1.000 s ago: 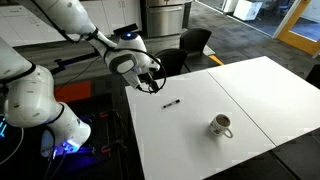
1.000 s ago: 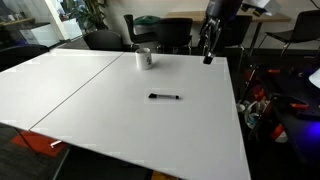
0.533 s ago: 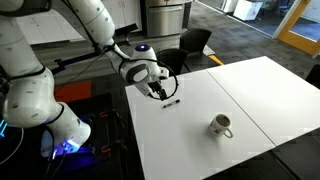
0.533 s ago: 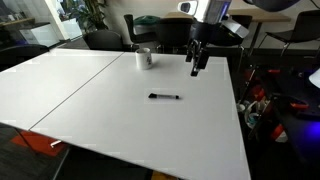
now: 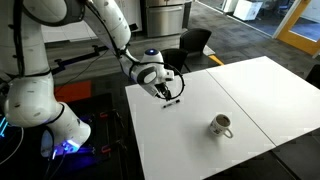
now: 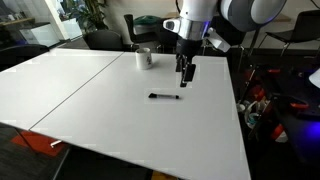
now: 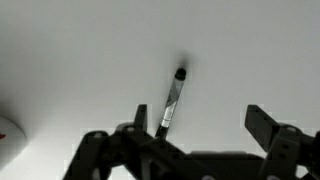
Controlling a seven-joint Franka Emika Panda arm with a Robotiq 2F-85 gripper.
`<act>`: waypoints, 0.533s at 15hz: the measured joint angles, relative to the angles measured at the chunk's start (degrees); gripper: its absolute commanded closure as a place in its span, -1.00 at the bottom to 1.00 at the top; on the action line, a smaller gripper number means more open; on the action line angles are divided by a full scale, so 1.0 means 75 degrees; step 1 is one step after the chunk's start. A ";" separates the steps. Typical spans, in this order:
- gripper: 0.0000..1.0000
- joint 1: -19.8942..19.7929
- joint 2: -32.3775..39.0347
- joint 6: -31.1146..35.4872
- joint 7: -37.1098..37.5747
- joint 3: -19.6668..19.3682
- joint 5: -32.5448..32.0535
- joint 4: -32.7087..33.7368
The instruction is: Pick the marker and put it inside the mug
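White tabletop (image 5: 200, 120) carries the marker (image 7: 171, 100) at ten o'clock of the spread-open gripper (image 7: 197, 114); descending off-centre might flick it away.

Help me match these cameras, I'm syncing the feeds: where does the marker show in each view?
Exterior view: the marker lies near centre, up-left of the mug.
Exterior view: the marker lies at centre, down-right of the mug.
Wrist view: the marker runs near-vertical at centre; mug edge visible at left.
Shared landmark: the open tool, close to the marker in all three.
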 measured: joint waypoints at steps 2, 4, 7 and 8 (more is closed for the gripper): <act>-1.00 0.0065 0.0221 -0.0040 0.0000 -0.0009 0.0032 0.0267; -1.00 0.0078 0.0402 -0.0111 0.0000 -0.0009 0.0105 0.0510; -1.00 0.0002 0.0660 -0.0407 -0.0035 0.0096 0.0390 0.0877; -1.00 -0.0054 0.0756 -0.0544 -0.0069 0.0169 0.0504 0.1011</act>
